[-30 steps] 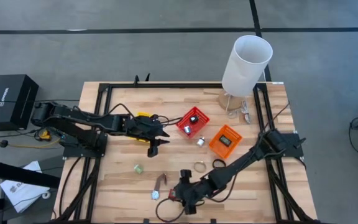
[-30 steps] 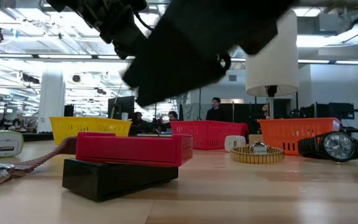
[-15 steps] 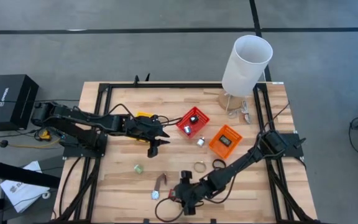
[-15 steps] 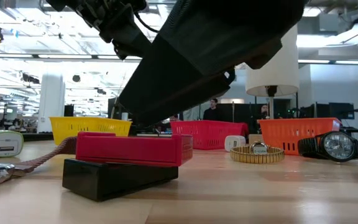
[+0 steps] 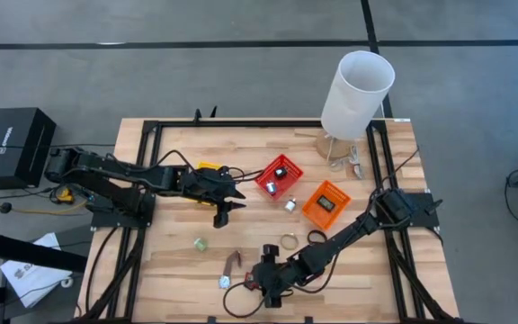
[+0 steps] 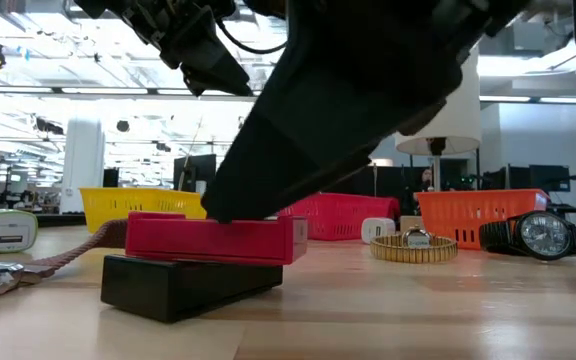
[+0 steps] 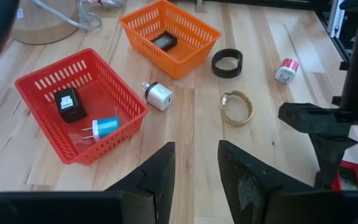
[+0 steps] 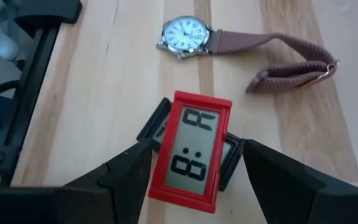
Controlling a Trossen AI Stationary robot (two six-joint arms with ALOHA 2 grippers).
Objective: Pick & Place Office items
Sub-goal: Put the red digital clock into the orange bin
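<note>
A red digital timer lies across a black one on the table near its front edge; it also shows in the low view (image 6: 208, 255). My right gripper (image 8: 194, 149) is open, low over the timer, one finger on each side; it also shows in the high view (image 5: 257, 281). A watch (image 8: 185, 34) with a brown strap (image 8: 291, 56) lies flat just beyond the timer. My left gripper (image 7: 194, 180) is open and empty, held above the table between the yellow basket (image 5: 207, 167) and the red basket (image 5: 279, 177). My right gripper's fingers (image 8: 129, 171) come slanting down from above and stand beside the timer's two long sides. I cannot tell whether they touch it. The red timer lies flat on the black one.
The red basket (image 7: 42, 87) holds two small chargers, and the orange basket (image 7: 185, 31) holds a dark item. A white plug (image 7: 159, 96), a gold bracelet (image 7: 236, 107), a black band (image 7: 227, 62) and a green-and-white USB charger lie loose. A tall white cylinder (image 5: 356, 94) stands far right.
My right gripper has come down toward the red timer and tipped forward, its fingers now level with the timer's top. The gap between its fingers stays open. The timer and my left gripper have kept still.
</note>
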